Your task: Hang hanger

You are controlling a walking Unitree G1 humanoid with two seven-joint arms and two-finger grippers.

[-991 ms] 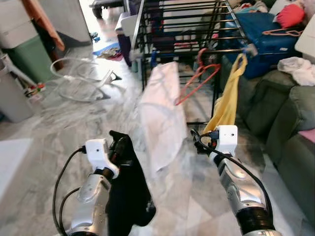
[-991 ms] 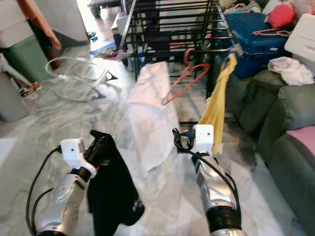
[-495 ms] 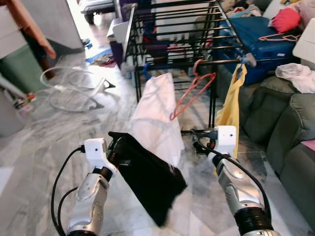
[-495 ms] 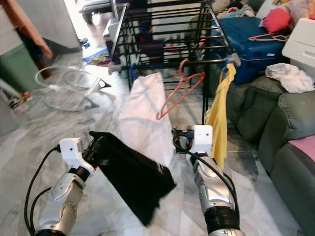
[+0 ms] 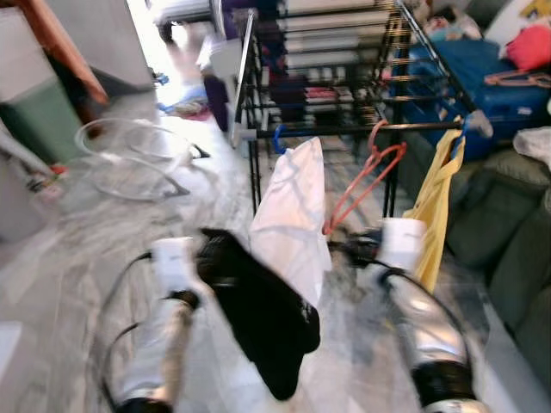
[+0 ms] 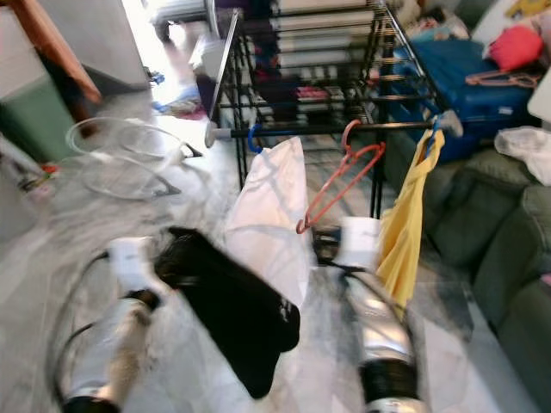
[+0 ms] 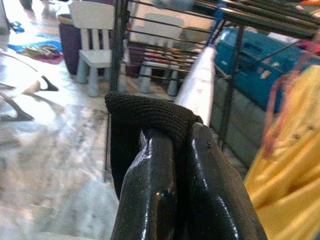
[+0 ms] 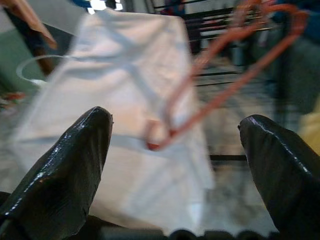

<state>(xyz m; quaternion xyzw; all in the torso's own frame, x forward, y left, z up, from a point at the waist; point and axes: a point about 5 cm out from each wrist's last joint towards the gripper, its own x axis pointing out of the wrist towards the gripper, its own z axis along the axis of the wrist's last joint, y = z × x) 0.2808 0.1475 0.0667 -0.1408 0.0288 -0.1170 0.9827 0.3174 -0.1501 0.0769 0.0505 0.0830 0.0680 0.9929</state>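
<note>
Forward, the left gripper [image 7: 182, 150] fingers clamp a black garment [image 5: 263, 323]; the right gripper [image 8: 175, 150] fingers spread toward the orange hanger [image 5: 366, 176].

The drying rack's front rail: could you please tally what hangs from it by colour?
White garment: 1
Yellow garment: 1
Bare orange hanger: 1
Total: 3
The black garment, in the left gripper, is not yet hung.

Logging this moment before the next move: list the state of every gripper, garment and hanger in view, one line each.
left gripper: shut on the black garment.
right gripper: open, empty, facing the orange hanger.
black garment: held up, dangling off the floor.
orange hanger: bare, tilted, hooked on the drying rack rail.
white garment: hanging from the rail.
yellow garment: hanging at the rail's end.
</note>
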